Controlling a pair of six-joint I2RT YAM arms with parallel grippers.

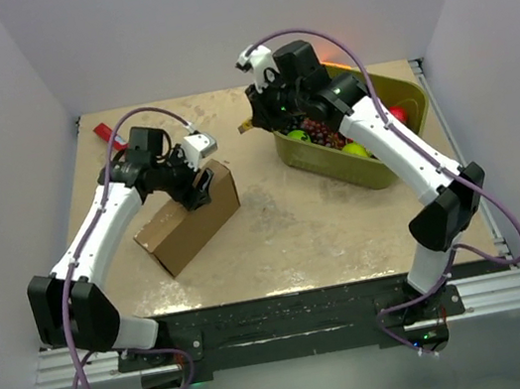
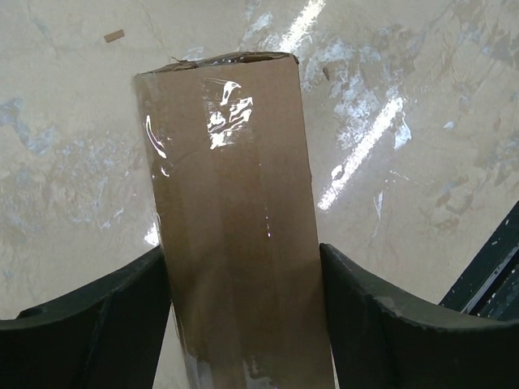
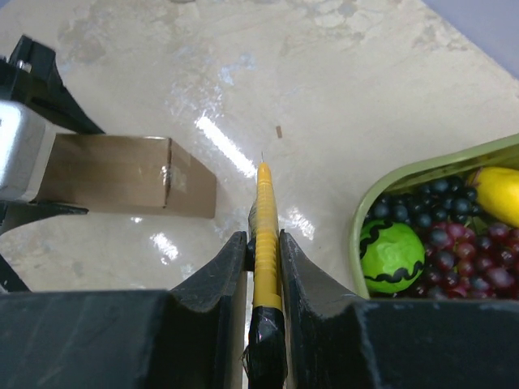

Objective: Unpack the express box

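Where the left arm bends over the tabletop [image 1: 275,222], the left gripper [image 1: 196,187] straddles the express box [image 1: 189,222]. Box closed, standing on a long edge, not lying flat.

Left wrist view: narrow brown face with clear tape glinting on it runs out from between the two black fingers [image 2: 97,324]. Each finger sits against a broad side of the box, no gap showing on either side. Grasping the box at one end; how firmly, cannot tell. Small tan chip [image 2: 114,36] lies on the tabletop out beyond the left finger, apart from the box.

Mottled tabletop lies between the two grippers.

Right gripper [image 3: 263,239] is above the tabletop, fingers clenched on a yellow box cutter [image 3: 265,203]. Cutter runs lengthwise between the fingers. Its ridged body and fine tip project past the fingertips, and a black wrap at its base sits down between them. The box lies out beyond the left finger of this gripper, well apart from the tip.

Beyond the right finger is an olive-green tub [image 3: 422,172], near, not touching. Inside it are a lime-green ball [image 3: 392,251] with a black squiggle, dark and red grapes [image 3: 462,243], and a yellow fruit [image 3: 499,190] farthest out.
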